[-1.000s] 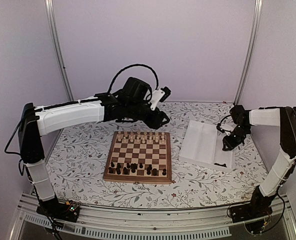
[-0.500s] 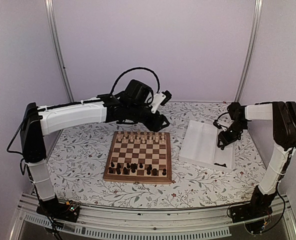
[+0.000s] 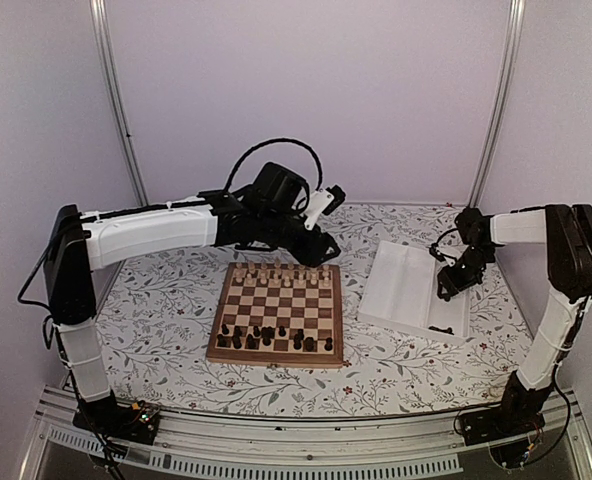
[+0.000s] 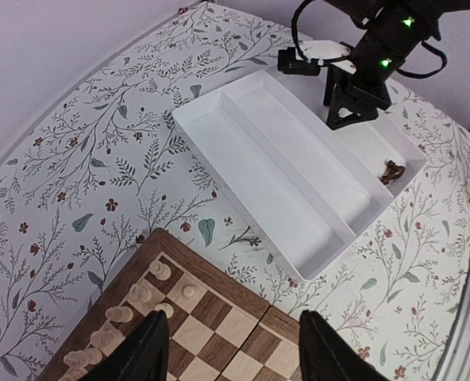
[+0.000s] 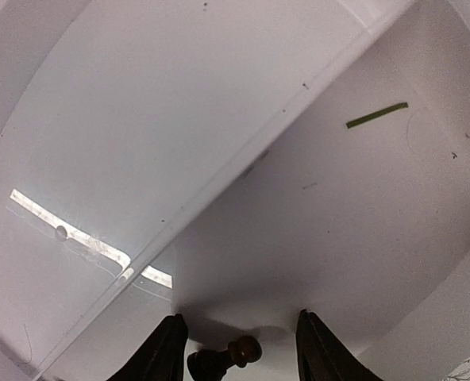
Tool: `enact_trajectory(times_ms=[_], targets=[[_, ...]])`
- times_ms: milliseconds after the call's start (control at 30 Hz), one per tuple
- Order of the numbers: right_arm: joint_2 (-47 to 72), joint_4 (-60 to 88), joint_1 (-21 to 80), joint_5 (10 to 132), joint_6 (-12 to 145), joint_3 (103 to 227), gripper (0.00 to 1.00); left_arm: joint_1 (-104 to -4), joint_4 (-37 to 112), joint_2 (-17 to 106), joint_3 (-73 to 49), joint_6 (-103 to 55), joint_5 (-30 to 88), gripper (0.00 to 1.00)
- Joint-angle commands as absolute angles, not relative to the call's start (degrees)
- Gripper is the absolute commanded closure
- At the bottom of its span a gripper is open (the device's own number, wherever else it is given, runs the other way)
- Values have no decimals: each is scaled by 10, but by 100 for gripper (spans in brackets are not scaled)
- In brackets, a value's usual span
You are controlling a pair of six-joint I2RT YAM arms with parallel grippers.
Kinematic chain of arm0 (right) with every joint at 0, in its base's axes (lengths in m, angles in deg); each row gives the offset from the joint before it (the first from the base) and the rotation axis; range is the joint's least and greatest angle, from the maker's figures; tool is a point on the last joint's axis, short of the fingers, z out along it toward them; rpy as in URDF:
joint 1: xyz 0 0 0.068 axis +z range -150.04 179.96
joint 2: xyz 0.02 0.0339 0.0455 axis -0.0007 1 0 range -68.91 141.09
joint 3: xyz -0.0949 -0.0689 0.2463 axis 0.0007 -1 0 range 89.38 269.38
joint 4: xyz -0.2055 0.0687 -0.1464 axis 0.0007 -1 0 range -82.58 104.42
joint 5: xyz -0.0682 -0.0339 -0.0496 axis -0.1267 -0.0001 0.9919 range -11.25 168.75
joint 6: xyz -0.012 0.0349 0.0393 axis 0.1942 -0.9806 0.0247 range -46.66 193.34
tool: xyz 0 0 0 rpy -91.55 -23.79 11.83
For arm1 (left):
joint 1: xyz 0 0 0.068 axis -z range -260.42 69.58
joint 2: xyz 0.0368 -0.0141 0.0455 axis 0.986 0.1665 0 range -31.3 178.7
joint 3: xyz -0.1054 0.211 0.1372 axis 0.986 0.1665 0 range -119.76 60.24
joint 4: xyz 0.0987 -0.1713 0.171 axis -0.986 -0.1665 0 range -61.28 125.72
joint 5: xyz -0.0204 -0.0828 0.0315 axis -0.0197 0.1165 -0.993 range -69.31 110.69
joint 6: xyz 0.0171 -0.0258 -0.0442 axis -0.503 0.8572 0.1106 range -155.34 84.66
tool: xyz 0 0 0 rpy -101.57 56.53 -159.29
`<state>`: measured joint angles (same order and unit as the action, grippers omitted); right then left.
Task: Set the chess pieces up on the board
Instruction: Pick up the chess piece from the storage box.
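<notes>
While stray pieces lie off the board (image 3: pixel 276 305), the entry runs as follows. Top view: board at the middle of the flowered table (image 3: pixel 166 300); dark chess pieces (image 3: pixel 276 338) standing in its two near rows, with gaps; pale chessmen (image 3: pixel 281 272) along its far edge; white tray (image 3: pixel 396 285) to the right, a stray piece at its near end; left claw (image 3: pixel 314 243) above the board's far edge, toward the right corner; right claw (image 3: pixel 449 288) over the tray, just beyond the stray piece. Left wrist view: left claw moderately spread, nothing between its fingers, board corner and pale chessmen beneath; stray piece on its side in the tray compartment farthest from the board, close to the end wall, apart from the right claw. Right wrist view: right claw partly spread and holding nothing; another stray piece seen low between the fingers (image 5: pixel 167 349), dark brown, turned wood, round knob at one end, wider body at the other, flat on the tray floor. Handling note, as judgement: the step is the pickup; bring the claw down square over the piece, close across its body rather than the knob, since it looks apt to roll; lift clear of the tray wall, then stand it on a vacant near-row square without nudging neighbours.
</notes>
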<state>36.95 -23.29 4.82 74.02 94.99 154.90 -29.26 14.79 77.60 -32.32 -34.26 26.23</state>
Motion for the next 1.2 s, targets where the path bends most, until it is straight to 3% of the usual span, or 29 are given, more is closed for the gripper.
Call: enact_trajectory(times_ms=[0,467,1000,1167], targets=[[348,-239,45,780,949,1523,50,-291,146,787,-341,-352,272,42],[343,-263,37,816,948,1515,51,-291,141,790,-338,-352,269,42],[334,-325,33,743,988,1513,69,-292,143,797,-338,-370,267,42],[314,-308,32,755,1004,1502,64,-292,144,803,-343,-369,274,42]])
